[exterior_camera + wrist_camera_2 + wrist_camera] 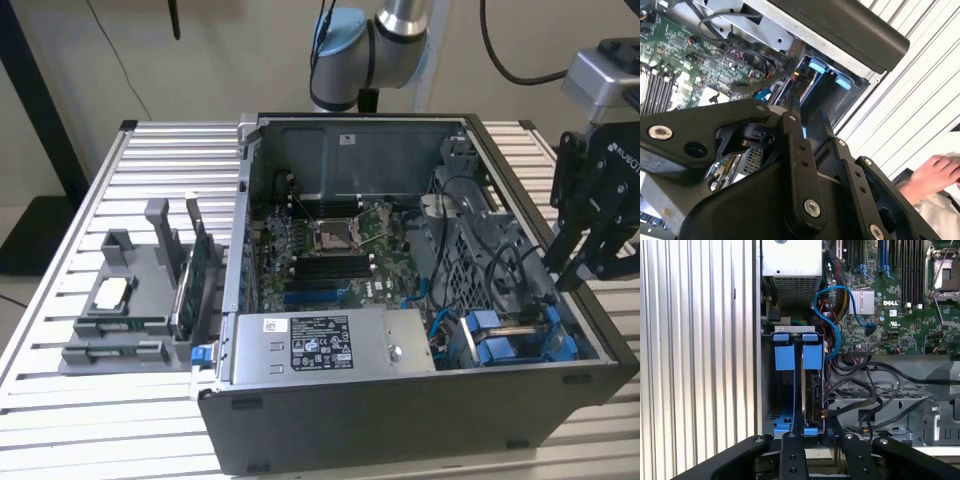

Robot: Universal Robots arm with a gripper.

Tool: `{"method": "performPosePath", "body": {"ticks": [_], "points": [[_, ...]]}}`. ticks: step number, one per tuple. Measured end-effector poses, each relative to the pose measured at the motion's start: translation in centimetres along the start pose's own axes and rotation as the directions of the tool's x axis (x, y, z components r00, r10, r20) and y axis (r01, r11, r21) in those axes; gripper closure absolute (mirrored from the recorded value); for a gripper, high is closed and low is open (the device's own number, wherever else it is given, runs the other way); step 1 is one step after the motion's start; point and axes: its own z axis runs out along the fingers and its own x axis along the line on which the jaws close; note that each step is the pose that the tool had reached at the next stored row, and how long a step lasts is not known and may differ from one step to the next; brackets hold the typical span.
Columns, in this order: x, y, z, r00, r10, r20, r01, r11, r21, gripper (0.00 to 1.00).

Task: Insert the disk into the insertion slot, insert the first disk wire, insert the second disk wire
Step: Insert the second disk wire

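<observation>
The disk point(816, 390) stands on edge in the insertion slot, clipped in its blue carrier point(812, 357); in the exterior view the blue carrier point(500, 345) sits in the bay at the case's front, on the exterior view's right. My gripper point(580, 272) hangs just outside the case wall beside that bay, open and holding nothing. In the first wrist view my gripper point(817, 440) lines up with the carrier's end. A blue wire point(832, 315) and black wires point(860, 390) lie loose beside the bay.
The open computer case point(400, 420) lies on a slatted table point(160, 150). Inside are the motherboard point(340, 250) and a grey labelled power-supply box point(320, 345). A grey stand with parts point(130, 290) sits at the exterior view's left. A person's hand point(932, 175) rests nearby.
</observation>
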Motion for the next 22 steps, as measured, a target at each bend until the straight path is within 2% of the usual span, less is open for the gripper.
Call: {"method": "performPosePath", "body": {"ticks": [3, 10, 16, 22], "points": [[-0.23, -0.43, 0.00, 1.0000, -0.001, 0.0001, 0.001, 1.0000, -0.0005, 0.67], [-1.44, -0.71, 0.03, 1.0000, -0.008, -0.0001, 0.008, 1.0000, -0.0007, 0.67], [-1.76, -1.61, 0.35, 0.9999, -0.015, -0.0006, 0.015, 0.9999, -0.0012, 0.67], [-2.25, -1.70, 0.79, 0.9999, -0.016, -0.0003, 0.016, 0.9999, -0.0012, 0.67]]}}
